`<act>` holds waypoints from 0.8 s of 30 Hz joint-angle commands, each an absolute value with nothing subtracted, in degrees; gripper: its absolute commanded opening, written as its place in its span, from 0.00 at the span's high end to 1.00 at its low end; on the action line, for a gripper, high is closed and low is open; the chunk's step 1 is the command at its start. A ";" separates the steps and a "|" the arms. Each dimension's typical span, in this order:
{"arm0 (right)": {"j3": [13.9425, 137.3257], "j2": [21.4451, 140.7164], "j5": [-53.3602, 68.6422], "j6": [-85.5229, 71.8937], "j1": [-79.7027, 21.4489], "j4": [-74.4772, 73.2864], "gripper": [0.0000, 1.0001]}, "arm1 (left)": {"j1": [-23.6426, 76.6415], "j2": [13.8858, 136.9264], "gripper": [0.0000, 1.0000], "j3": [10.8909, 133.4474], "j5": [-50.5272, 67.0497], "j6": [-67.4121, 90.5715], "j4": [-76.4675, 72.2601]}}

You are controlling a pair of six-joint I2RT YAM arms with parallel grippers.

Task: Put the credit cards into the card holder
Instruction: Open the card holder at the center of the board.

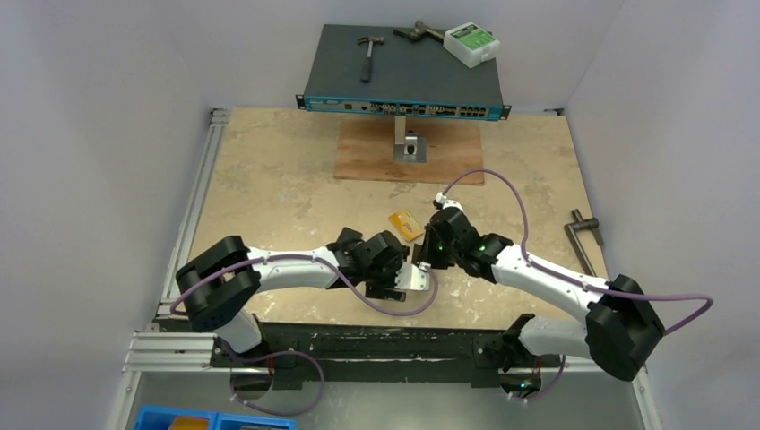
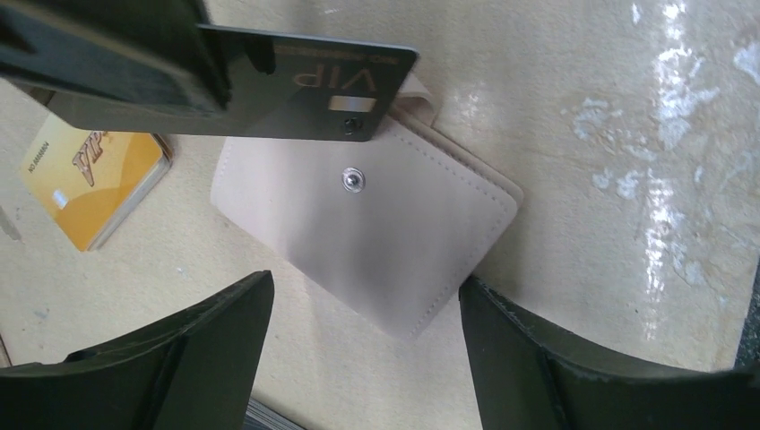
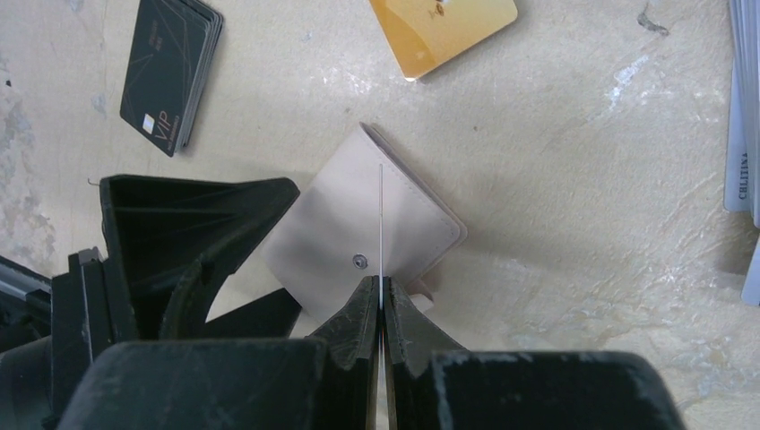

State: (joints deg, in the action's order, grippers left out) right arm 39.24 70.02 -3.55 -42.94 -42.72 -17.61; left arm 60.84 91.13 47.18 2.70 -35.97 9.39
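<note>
Holder (image 2: 367, 242) (image 3: 332, 224): lies folded shut on the desk (image 2: 627, 179), outer beige face up, snap stud showing.

Left claw (image 2: 363, 300): released. Its fingers (image 2: 215, 340) stand wide apart above the near corner of the holder, one to each side, gripping nothing.

Right claw (image 3: 381, 287): clenched on a black card (image 2: 305, 85) (image 3: 381, 224) marked "VIP". The card is held on edge over the holder, its free end above the holder's middle. Whether the card touches the holder cannot be told.

Orange cards (image 2: 94, 184) (image 3: 444, 27): stacked flat on the desk, near the holder and apart from it, on its far side in the right wrist view.

Black stack (image 3: 170, 76): several dark cards piled flat on the desk, well apart from the holder, beyond the left claw.

Silver cards (image 3: 742, 107): at the right edge of the right wrist view, well apart from the holder; only partly in frame.
</note>
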 commanded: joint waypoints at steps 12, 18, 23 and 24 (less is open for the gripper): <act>31.58 59.87 -6.29 -47.31 -42.41 -19.49 1.00 | 57.83 94.75 0.45 56.27 7.43 -26.18 17.49; 29.68 60.37 -5.92 -48.03 -41.98 -17.98 1.00 | 55.81 94.43 0.49 56.55 7.66 -23.72 18.01; 29.18 60.24 -6.03 -48.34 -41.92 -17.93 1.00 | 54.81 93.45 0.50 56.09 7.08 -21.99 17.11; 29.14 60.15 -6.18 -48.50 -41.92 -18.15 1.00 | 54.70 93.30 0.49 56.05 7.06 -21.57 16.91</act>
State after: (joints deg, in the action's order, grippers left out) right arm 29.63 60.69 -5.21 -47.37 -42.04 -18.68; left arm 55.27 94.76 54.54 6.46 -24.53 17.78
